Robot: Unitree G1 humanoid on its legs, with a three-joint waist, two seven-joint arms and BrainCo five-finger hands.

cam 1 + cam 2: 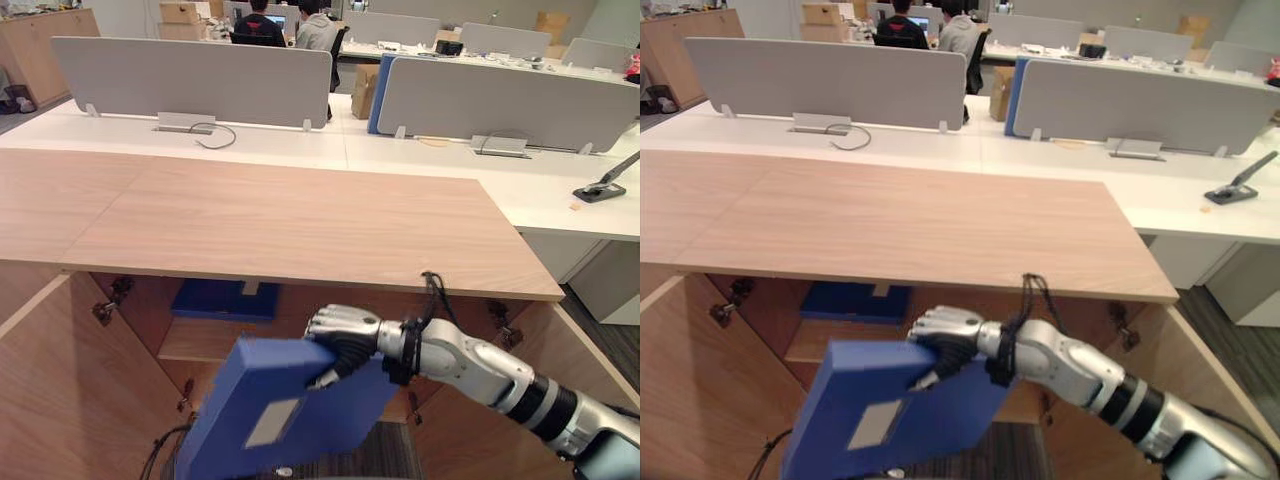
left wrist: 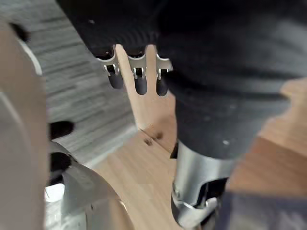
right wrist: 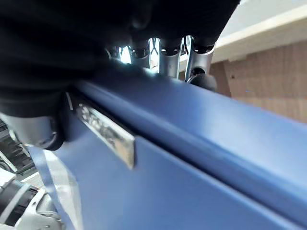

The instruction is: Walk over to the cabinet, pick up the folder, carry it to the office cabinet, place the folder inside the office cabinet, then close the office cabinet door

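A blue folder (image 1: 290, 410) with a pale label hangs tilted in front of the open office cabinet (image 1: 300, 220), low in the eye views. My right hand (image 1: 345, 330) is shut on the folder's upper edge, and its fingers (image 3: 168, 52) curl over the blue folder (image 3: 192, 158) in the right wrist view. Both cabinet doors stand open: the left door (image 1: 60, 390) and the right door (image 1: 480, 430). Inside, a second blue folder (image 1: 225, 298) lies flat on the shelf (image 1: 200, 340). My left hand (image 2: 136, 79) hangs beside a wooden panel with relaxed fingers, holding nothing.
White desks with grey divider screens (image 1: 190, 80) stand behind the cabinet. A dark desk tool (image 1: 605, 185) lies on the right desk. People sit at screens at the far back (image 1: 260, 25). Cardboard boxes (image 1: 365, 90) stand between the desks.
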